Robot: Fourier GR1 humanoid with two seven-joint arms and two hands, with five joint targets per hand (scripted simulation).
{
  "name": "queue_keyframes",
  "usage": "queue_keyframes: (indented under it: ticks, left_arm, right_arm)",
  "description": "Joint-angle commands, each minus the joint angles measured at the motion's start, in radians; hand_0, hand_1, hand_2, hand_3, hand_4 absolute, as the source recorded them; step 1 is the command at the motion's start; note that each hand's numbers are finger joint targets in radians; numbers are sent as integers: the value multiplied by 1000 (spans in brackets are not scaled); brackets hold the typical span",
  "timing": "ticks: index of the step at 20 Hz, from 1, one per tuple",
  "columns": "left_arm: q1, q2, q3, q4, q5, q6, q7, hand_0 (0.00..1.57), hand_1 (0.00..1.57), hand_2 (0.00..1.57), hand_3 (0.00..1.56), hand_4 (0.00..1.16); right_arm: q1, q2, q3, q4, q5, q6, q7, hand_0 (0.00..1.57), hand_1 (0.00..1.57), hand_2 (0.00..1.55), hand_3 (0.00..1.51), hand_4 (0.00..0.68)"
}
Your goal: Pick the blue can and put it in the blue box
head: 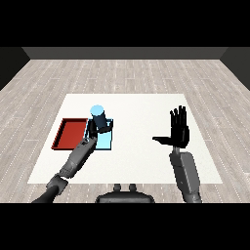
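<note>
I see my left hand (93, 128) curled round the blue can (99, 117) over the blue tray (107, 140), release pending; right hand (178, 131) spread open.

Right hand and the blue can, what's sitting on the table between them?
Nothing: in the head view, only bare white table lies between the open right hand and the blue can, which the left hand holds over the light blue tray.

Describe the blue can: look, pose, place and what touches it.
The blue can is a cylinder with a dark blue body and a lighter, pale blue top. It stands upright over the light blue tray, near its far end. The left hand curls round its lower part. Whether its base rests on the tray cannot be seen.
</note>
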State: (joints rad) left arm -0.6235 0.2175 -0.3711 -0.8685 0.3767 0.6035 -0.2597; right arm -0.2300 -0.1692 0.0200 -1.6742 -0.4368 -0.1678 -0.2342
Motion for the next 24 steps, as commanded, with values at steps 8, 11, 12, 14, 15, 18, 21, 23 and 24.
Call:
queue_keyframes:
  ticks: [8,11,12,14,15,18,21,23,24]
  left_arm:
    - [-169,-16,111,537,-38,-74,30,1571,1571,1571,1456,1023]
    - [-207,-36,121,656,-55,-60,48,1571,1571,1531,1392,992]
    - [-190,-14,116,659,-59,-67,83,1571,1571,1511,1347,986]
    - [-206,-32,103,746,-85,-33,80,1510,1510,1396,1182,900]
    - [-211,-54,85,774,-98,-33,137,1344,1344,1274,1188,939]
    - [-194,-64,87,829,-98,-108,182,954,954,869,811,926]
    - [-146,-50,116,835,-84,-118,96,905,905,894,812,888]
    - [-167,-52,129,851,-75,-177,160,1348,1348,1240,399,606]
    - [-164,-2,102,858,-109,-212,151,984,984,943,0,526]
  right_arm:
    - [-48,20,-34,136,18,16,-53,0,0,0,0,0]
    - [-58,17,-39,144,12,17,-35,0,0,0,0,0]
    - [-74,18,-65,229,7,32,-69,0,0,0,0,0]
    - [-47,-1,-67,160,-6,32,-34,0,0,0,0,0]
    - [-51,-4,-69,188,-9,41,-30,0,0,0,0,0]
    - [-64,28,-42,169,5,14,-22,0,0,0,0,0]
    - [-72,12,-75,177,-15,34,-32,0,0,0,0,0]
    - [-46,30,-40,153,24,20,-52,0,0,0,0,0]
    - [-31,20,-73,197,-16,84,-90,0,0,0,0,0]
